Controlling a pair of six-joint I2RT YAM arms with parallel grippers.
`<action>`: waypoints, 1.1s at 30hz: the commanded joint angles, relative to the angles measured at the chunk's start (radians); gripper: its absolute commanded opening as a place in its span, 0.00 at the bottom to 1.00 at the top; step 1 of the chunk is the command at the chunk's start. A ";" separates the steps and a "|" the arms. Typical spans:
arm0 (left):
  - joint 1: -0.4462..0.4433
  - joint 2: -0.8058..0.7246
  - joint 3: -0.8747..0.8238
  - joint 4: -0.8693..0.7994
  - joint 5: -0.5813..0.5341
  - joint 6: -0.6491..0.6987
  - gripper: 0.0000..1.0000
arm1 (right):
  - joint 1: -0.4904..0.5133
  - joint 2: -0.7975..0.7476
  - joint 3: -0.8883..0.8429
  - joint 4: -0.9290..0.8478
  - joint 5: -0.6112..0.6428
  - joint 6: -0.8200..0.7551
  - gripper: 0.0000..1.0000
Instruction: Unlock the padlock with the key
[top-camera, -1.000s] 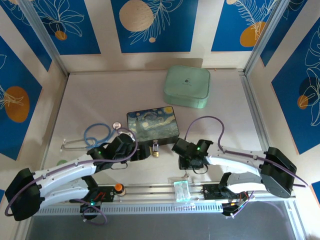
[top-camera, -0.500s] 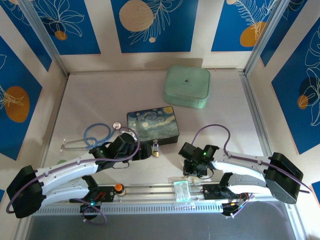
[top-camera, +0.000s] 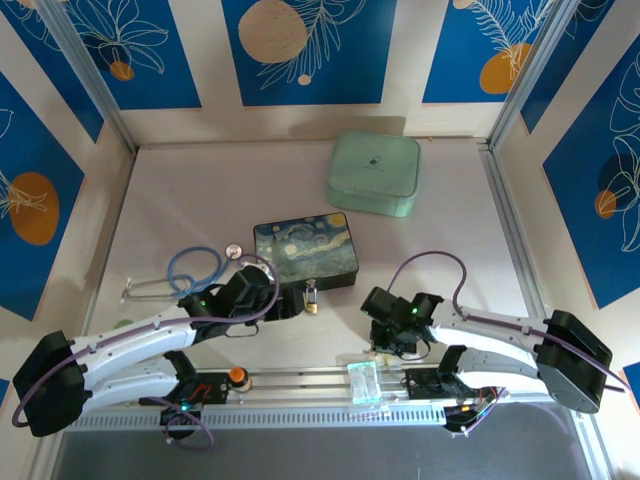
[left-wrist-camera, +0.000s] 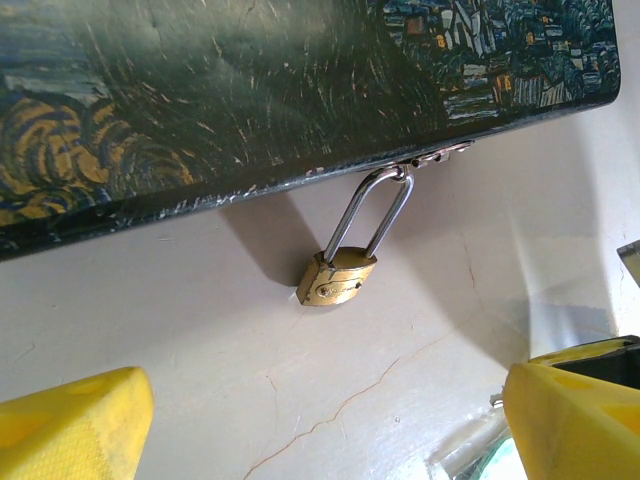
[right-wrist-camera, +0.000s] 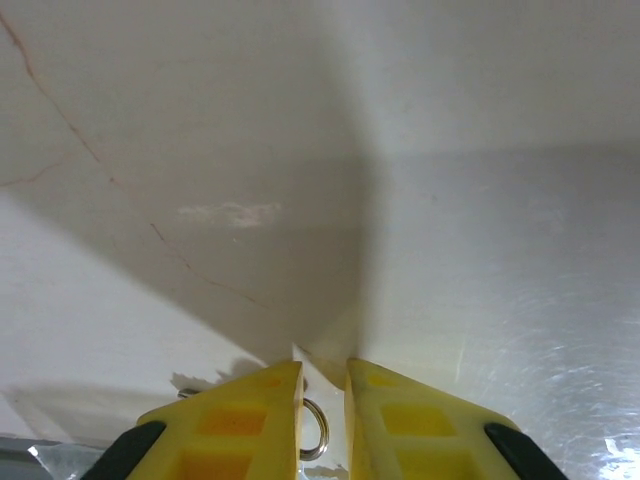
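The small brass padlock (left-wrist-camera: 337, 278) hangs by its silvery shackle from the clasp of the starry-night tin (left-wrist-camera: 250, 90). It rests on the table in front of the tin (top-camera: 305, 248). My left gripper (left-wrist-camera: 330, 410) stands open just short of the padlock (top-camera: 311, 301), touching nothing. My right gripper (top-camera: 383, 345) points down at the table near the front rail. In the right wrist view its yellow fingers (right-wrist-camera: 270, 400) stand a narrow gap apart (right-wrist-camera: 322, 375). The key's silver ring (right-wrist-camera: 318, 432) lies in that gap, partly under the left finger. The key's blade is hidden.
A mint-green case (top-camera: 373, 174) sits at the back right. A blue-tubed stethoscope (top-camera: 190, 268) lies left of the tin. A clear plastic box (top-camera: 364, 382) rests on the front rail just below my right gripper.
My right gripper has moved toward the front rail and come down over the key ring, its fingers narrowing. The left arm and the padlock have stayed put.
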 joint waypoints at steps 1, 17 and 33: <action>-0.010 -0.018 -0.001 0.009 -0.024 -0.007 0.90 | 0.007 -0.019 -0.025 0.074 -0.056 0.038 0.20; -0.010 -0.018 -0.028 0.025 -0.023 -0.024 0.91 | 0.059 -0.031 -0.027 0.026 -0.044 0.121 0.24; -0.010 -0.032 -0.038 0.019 -0.035 -0.029 0.91 | 0.109 -0.026 -0.039 0.072 -0.006 0.196 0.17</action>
